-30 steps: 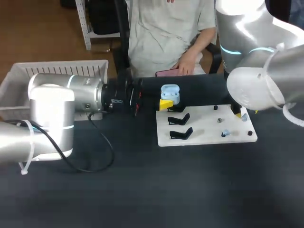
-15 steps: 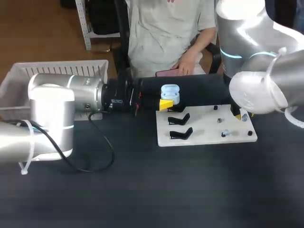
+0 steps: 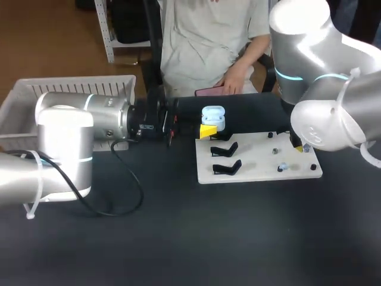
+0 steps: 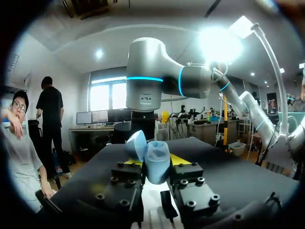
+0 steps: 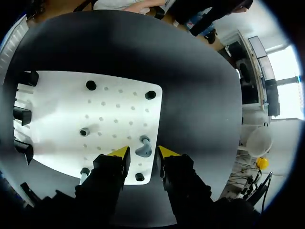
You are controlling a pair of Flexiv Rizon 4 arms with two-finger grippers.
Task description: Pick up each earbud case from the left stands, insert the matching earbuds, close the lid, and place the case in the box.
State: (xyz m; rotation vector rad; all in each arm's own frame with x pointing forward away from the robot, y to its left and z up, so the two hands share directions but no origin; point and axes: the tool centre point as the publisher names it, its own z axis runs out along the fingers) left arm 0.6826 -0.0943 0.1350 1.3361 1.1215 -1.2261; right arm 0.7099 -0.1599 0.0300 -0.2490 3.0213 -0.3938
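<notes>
left gripper (image 4: 157, 167) pinches the open case (image 3: 213, 116) from both sides, at the board's (image 3: 256, 158) 11 o'clock | case: likely light, hard, slick; grip low on body, clear of hinge | right gripper (image 5: 144, 153) spread astride earbud (image 5: 142, 147), board's 3 o'clock edge; tiny, slippery

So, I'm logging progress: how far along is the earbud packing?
Done: the left claw holds the light blue, open-lidded earbud case off the black stands. In hand: the open right claw straddles a pale blue earbud on the white pegboard. Left: inserting earbuds, closing the lid, placing it in the white slatted box.
</notes>
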